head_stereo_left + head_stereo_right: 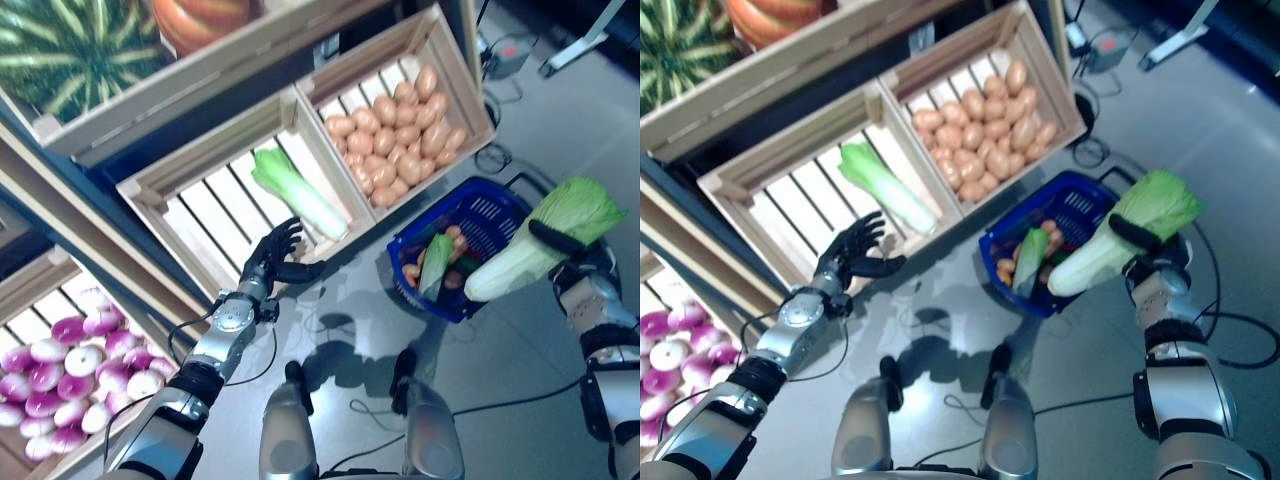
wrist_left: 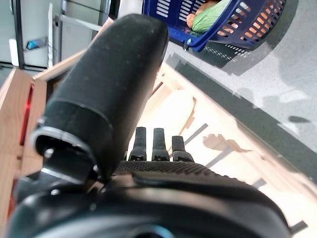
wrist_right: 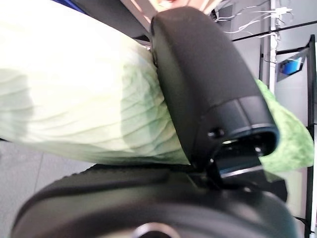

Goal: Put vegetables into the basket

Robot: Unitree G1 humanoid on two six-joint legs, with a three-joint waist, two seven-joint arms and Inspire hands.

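My right hand (image 1: 566,246) is shut on a napa cabbage (image 1: 540,240) with a white stem and green leafy top, held tilted just right of and above the blue basket (image 1: 480,212); its stem end points at the basket's rim. The thumb (image 3: 208,89) wraps over the cabbage (image 3: 74,99). The basket stands on the floor and holds a green leafy vegetable (image 1: 436,264) and orange-brown ones. My left hand (image 1: 275,258) is open and empty at the front edge of a wooden crate (image 1: 200,215), near another napa cabbage (image 1: 298,192) lying in it. The basket also shows in the left wrist view (image 2: 233,25).
The wooden stand (image 1: 200,90) with slatted crates fills the upper left. A crate of potatoes (image 1: 400,120) sits just behind the basket. Grey floor lies in front of the basket. A white stand leg (image 1: 585,45) is at the far right.
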